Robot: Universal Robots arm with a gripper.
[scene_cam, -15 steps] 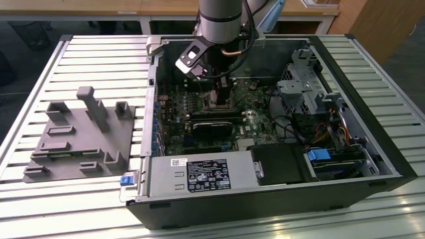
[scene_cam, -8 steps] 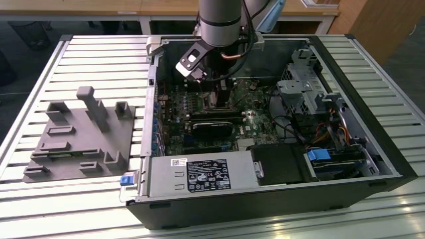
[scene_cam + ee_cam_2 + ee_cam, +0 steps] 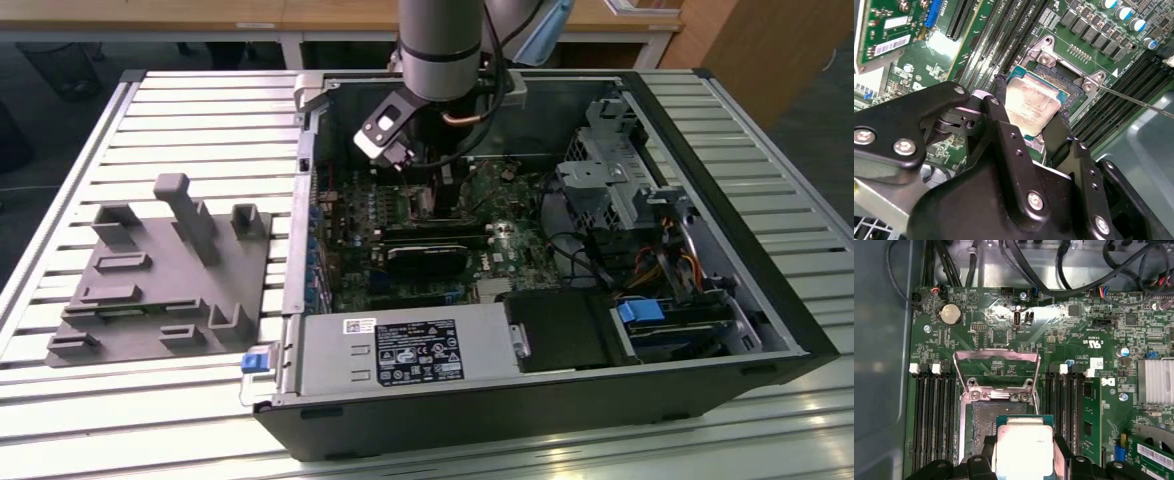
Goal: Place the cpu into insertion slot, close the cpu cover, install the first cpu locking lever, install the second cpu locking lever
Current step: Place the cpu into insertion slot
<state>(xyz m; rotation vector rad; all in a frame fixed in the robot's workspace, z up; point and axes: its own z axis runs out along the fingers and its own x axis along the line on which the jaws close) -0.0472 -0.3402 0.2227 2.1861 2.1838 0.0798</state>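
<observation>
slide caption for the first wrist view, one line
Claw gripping the cpu over the insertion slot, with the cpu cover standing open on the motherboard.

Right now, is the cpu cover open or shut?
Open: in the first wrist view the cpu cover stands swung up off the exposed insertion slot, and the gripper holds the cpu.
</observation>
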